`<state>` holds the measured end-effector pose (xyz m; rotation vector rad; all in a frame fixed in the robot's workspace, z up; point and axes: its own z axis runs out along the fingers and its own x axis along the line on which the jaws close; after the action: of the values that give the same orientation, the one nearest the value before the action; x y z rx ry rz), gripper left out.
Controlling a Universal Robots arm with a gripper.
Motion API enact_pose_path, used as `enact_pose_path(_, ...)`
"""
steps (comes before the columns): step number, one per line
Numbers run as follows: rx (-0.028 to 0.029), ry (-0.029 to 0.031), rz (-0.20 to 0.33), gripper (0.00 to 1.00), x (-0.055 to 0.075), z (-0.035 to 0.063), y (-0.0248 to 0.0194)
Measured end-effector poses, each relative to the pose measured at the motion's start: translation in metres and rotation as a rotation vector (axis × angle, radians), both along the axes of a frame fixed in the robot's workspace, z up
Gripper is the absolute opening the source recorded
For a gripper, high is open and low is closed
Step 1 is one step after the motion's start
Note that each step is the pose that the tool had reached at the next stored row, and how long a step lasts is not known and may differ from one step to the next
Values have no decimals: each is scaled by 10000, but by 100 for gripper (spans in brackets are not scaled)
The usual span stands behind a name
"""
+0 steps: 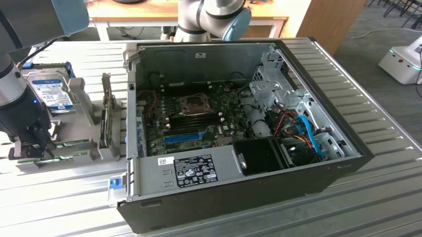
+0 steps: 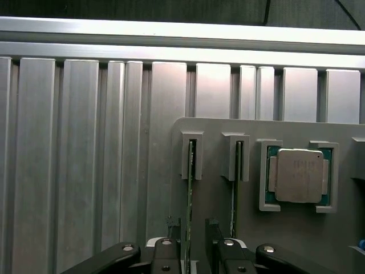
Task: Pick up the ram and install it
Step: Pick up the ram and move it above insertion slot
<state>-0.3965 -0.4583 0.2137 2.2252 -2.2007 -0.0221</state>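
Two views to call, starting at the exterior view's far left. The gripper [image 1: 29, 150] hangs low over the grey holder [image 1: 76, 157], which sits on the slatted metal surface [image 1: 389, 148]. Just above it in the frame, a hard drive [image 1: 52, 94] with a blue label is propped up. A dark card [image 1: 106, 118] stands on edge right beside the case.

Moving to the middle, the open computer case [image 1: 343, 170] lies on its side with the motherboard [image 1: 218, 126] exposed. A blue slot [image 1: 181, 138] shows low on the board. The arm's base [image 1: 204, 19] rises at the top centre. Off in the upper right corner, a white machine [image 1: 403, 59] stands on the floor.

Over to the wrist view now. The ram [image 2: 190, 188] stands on its thin edge in a slot of the holder. The fingers [image 2: 213, 235] are released and spread apart, one on either side of the stick and close beside it. Whether they touch it, I cannot make out. A second stick [image 2: 234, 182] stands parallel in the neighbouring slot, and beyond that a processor [image 2: 297, 176] lies flat in its own pocket. Nothing is gripped. The ram sits in its holder, well apart from the case.
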Motion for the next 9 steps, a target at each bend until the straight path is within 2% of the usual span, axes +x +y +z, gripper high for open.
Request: enact_pose_path(9, 0, -1, 1, 31, 84, 0, -1)
